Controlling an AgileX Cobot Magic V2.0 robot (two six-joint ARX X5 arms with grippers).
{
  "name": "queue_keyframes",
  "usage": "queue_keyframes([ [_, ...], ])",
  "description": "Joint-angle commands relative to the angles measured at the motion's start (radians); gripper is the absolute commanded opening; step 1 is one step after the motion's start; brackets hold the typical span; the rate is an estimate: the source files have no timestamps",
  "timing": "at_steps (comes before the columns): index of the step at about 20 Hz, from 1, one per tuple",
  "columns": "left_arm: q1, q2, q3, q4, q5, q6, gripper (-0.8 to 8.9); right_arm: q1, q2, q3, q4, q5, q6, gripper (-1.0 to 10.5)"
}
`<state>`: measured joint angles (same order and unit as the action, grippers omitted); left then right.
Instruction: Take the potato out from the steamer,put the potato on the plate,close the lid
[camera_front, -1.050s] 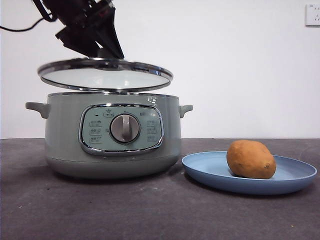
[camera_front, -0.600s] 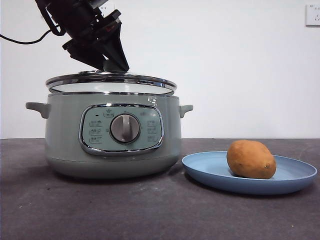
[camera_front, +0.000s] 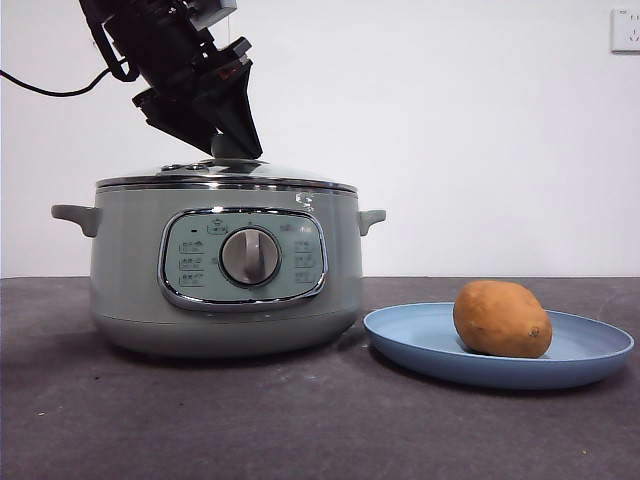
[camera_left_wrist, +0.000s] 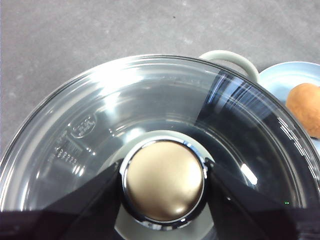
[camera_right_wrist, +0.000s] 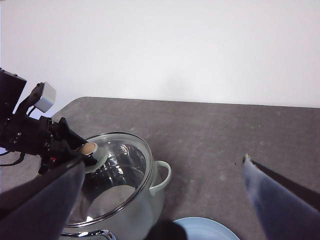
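Dark table: left hand pinching lid knob atop steamer; could skew lid if lifted before releasing.

lid has come down: a second ago it hung tilted above the steamer with a clear gap; half a second ago only a narrow gap was left; now its chrome rim sits level on the pot's rim; left gripper descended with it, jaws clamped on either side of the knob
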<state>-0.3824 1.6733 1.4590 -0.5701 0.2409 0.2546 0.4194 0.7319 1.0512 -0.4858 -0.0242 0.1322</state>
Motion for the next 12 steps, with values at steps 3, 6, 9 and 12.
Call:
queue_keyframes([
  [3,0.002,0.013,0.006,-0.018,-0.005,-0.022,5.31,0.001,0.001,0.002,-0.02,-0.003,0.009,5.7],
  [6,0.002,0.012,0.008,-0.017,-0.005,-0.023,5.75,0.001,0.001,0.002,-0.056,-0.003,0.009,5.7],
  [9,0.002,0.008,0.036,-0.035,-0.006,-0.026,5.75,0.001,0.001,0.002,-0.093,-0.005,0.009,5.7],
  [12,0.002,-0.025,0.088,-0.103,-0.005,-0.048,5.75,0.001,0.004,0.002,-0.128,-0.067,0.009,5.7],
])
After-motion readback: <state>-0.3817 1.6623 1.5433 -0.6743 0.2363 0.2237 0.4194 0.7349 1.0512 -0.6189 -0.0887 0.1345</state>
